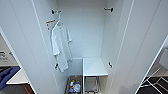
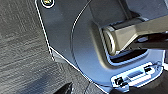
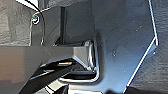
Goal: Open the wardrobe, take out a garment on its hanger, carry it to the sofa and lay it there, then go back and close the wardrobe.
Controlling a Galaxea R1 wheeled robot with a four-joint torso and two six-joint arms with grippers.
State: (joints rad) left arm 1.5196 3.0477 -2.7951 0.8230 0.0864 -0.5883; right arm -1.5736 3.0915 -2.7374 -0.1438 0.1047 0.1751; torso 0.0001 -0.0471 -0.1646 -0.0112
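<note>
Starting at our wrists, we see dark robot plates and jointed bars over grey wood-grained floor (image 2: 22, 50), and both hands are open. Looking outward in the head view, the tall white wardrobe (image 1: 85, 30) stands right in front of us with both full-height doors swung wide: the left door (image 1: 25, 50) and the right door (image 1: 142, 45) frame the white interior. Inside, a white short-sleeved shirt (image 1: 60, 47) hangs on the left side, its neck on a thin pale hanger (image 1: 59, 23) beneath a dark bracket (image 1: 55, 11); a matching dark bracket (image 1: 109, 9) sits on the right inner wall. A small orange-brown piece (image 1: 50, 22) shows just beside the shirt's hanger, too blurred for us to identify. Low on the right side of the interior is a white shelf (image 1: 93, 67), and under it a wire frame (image 1: 91, 86); beside that, at the bottom, a basket of bottles (image 1: 74, 86) that we can barely make out. Past the left door's edge, a patch of bright blue upholstery (image 1: 7, 76) is cut off by the door and the picture's border.
</note>
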